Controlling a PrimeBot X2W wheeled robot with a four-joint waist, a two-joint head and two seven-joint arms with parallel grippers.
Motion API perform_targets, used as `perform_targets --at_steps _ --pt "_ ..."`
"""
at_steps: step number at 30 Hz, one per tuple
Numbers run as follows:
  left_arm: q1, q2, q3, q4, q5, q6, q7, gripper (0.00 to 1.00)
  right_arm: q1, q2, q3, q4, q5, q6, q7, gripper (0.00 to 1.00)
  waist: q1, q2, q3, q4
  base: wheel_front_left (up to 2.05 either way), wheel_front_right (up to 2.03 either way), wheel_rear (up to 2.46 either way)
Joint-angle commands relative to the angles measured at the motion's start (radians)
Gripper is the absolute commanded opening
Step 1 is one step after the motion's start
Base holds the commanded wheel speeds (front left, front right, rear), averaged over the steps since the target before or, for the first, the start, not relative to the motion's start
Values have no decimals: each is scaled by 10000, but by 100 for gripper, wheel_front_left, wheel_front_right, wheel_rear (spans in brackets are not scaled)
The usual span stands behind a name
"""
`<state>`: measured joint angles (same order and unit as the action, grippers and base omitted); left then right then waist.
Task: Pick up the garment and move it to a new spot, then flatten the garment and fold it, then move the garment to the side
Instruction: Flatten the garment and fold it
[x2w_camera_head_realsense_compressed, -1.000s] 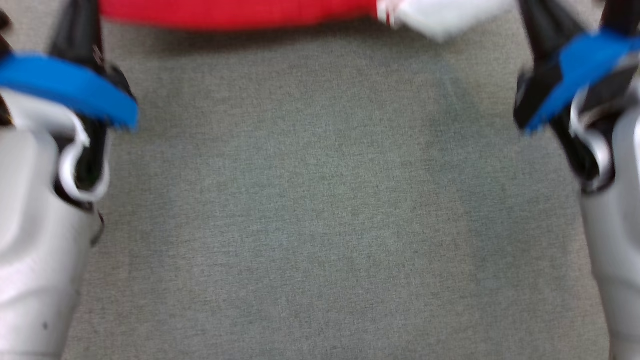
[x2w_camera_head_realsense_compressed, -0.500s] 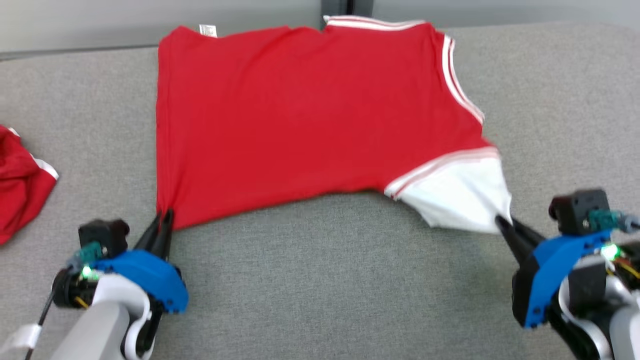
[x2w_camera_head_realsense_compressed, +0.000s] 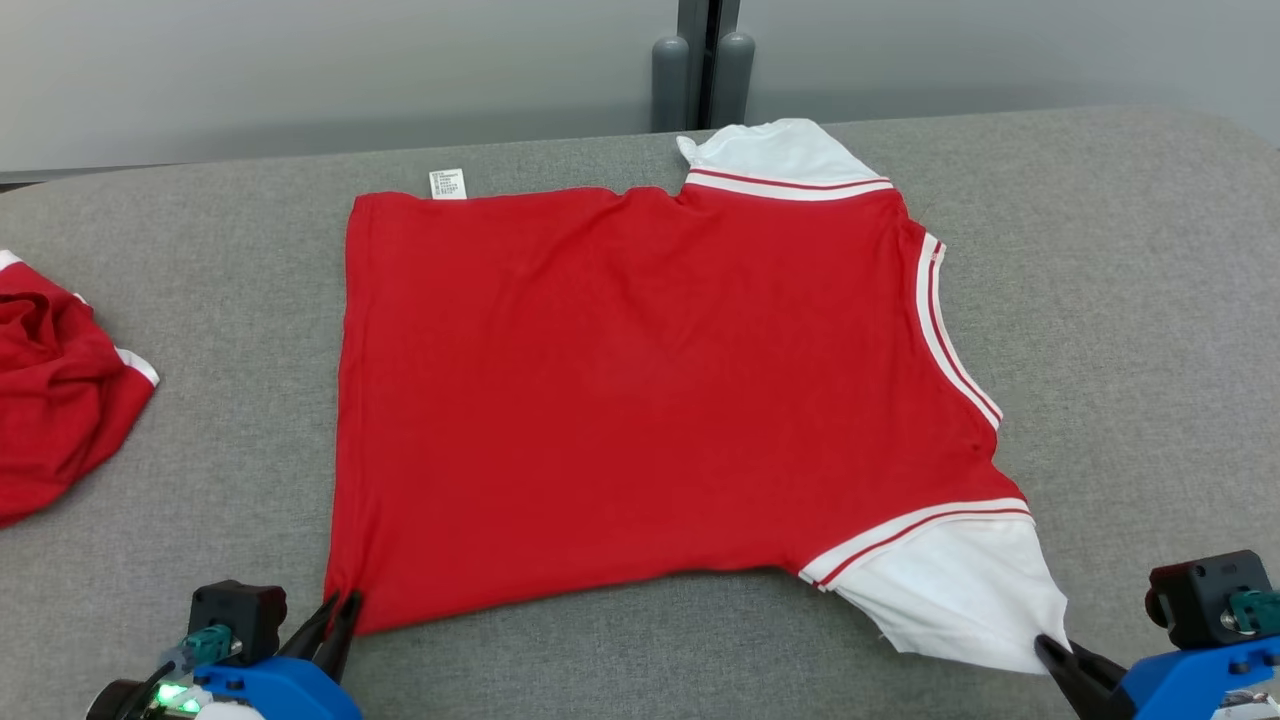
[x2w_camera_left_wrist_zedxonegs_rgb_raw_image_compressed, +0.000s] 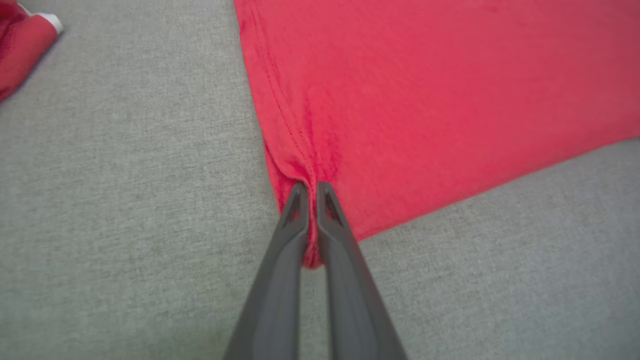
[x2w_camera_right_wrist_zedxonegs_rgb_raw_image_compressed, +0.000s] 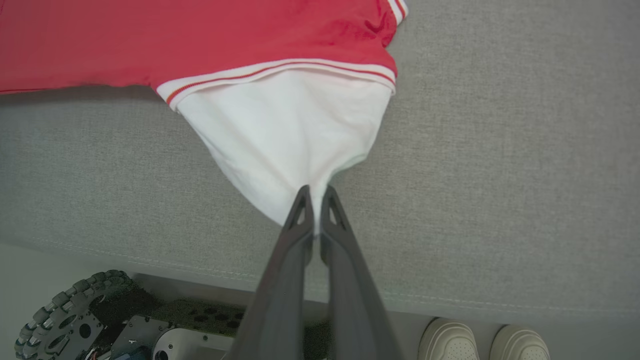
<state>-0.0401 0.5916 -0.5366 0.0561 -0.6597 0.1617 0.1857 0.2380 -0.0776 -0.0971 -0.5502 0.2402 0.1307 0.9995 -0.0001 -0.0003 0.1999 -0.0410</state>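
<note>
The left jaws are clenched on the shirt (x2w_camera_head_realsense_compressed: 640, 400) hem corner; the right jaws are clenched on the white sleeve (x2w_camera_head_realsense_compressed: 955, 600) tip. Held at these two near points, the shirt lies spread flat on the worktop (x2w_camera_head_realsense_compressed: 1120, 300), likely tensioned to remove wrinkles before folding.

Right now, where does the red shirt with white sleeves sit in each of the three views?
Head view: red shirt spread out at centre, near corners pinched by the left gripper and right gripper.
Left wrist view: upper right, its hem corner clamped between the fingers.
Right wrist view: along the top, its white sleeve tapering down into the fingers.
Shared landmark: the grey fabric surface under it.
</note>
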Motion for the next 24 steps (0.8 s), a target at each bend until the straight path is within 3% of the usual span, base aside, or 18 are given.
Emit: perform_targets --at_steps 1,8,11,16,21,24 --pt "148 135 16 -227 3 133 109 0 176 52 -77 -135 72 1 49 0 1 3 -8 -6 0 0 0" --pt "409 538 113 -1615 -323 584 1124 0 -292 -1 -26 -578 -1 1 -85 0 1 3 125 -29 0 0 0" --pt "-414 816 37 -2135 -1064 13 2550 0 -1292 -744 234 -420 151 1 16 0 1 3 346 56 0 0 0" --pt "-1922 1312 57 -2157 -2029 -513 4910 0 -3056 -1889 993 400 743 1 580 0 1 3 636 -26 0 0 0" --pt "-3282 1396 293 -1698 -2374 -665 5917 0 -4995 -2515 1805 1608 1251 1 731 0 1 3 1007 -183 0 0 0" --pt "-3815 1119 435 -1295 -2734 -564 6255 0 -5983 -2658 2207 2337 1519 1 508 0 1 3 1245 -246 0 0 0"
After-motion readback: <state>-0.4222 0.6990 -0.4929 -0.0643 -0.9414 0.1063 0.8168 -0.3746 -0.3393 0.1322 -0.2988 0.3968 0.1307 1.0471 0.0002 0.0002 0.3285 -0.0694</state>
